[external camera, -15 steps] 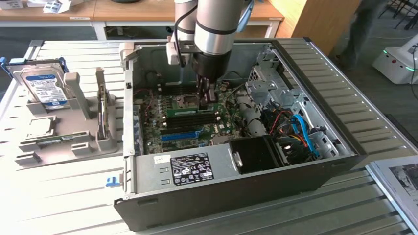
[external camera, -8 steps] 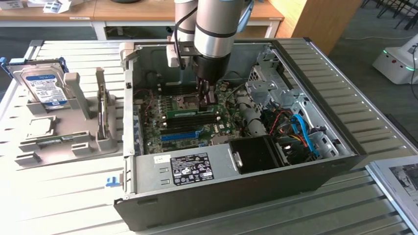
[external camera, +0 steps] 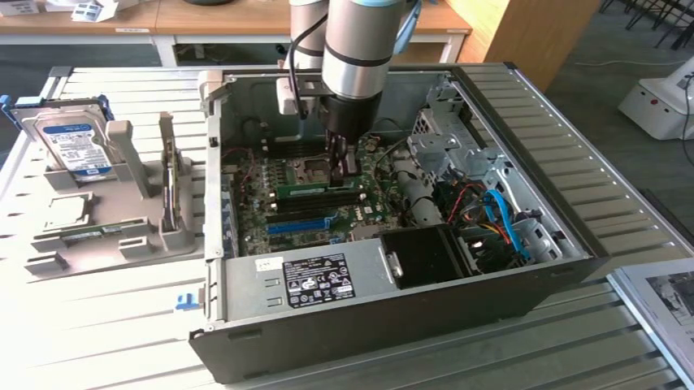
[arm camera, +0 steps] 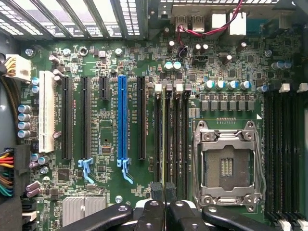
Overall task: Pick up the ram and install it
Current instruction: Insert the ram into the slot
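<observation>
One slatted metal table (external camera: 109,325) carries the whole setup. Behind it are wooden desks (external camera: 239,20) and dark floor, with a white unit (external camera: 656,106) on the floor at the exterior view's right.

Open PC case (external camera: 379,325) lies on its side mid-table, inside facing up. Robot arm (external camera: 358,49) drops straight into it and hides part of the motherboard (external camera: 255,183) in the exterior view.

Grey parts fixture (external camera: 109,236) sits just beside the case, on the exterior view's left. It holds an upright hard drive (external camera: 74,146) and a square chip (external camera: 65,213).

Inside the case:
- power supply (external camera: 314,280) along the near wall
- black fan housing (external camera: 428,256) next to it
- metal drive cage (external camera: 444,138) and a blue cable (external camera: 505,219) toward the exterior view's right, apart from the gripper

On the board, seen from the wrist:
- CPU socket (arm camera: 226,163), empty
- white slot (arm camera: 46,110)
- blue slot (arm camera: 122,120)

The ram (arm camera: 165,139) stands edge-on in the memory slots between the blue slot and the socket. From outside it shows as a green strip (external camera: 314,191) below the wrist.

Gripper (arm camera: 165,192) is clamped on one end of the stick, fingers (arm camera: 158,192) tight on both faces.
</observation>
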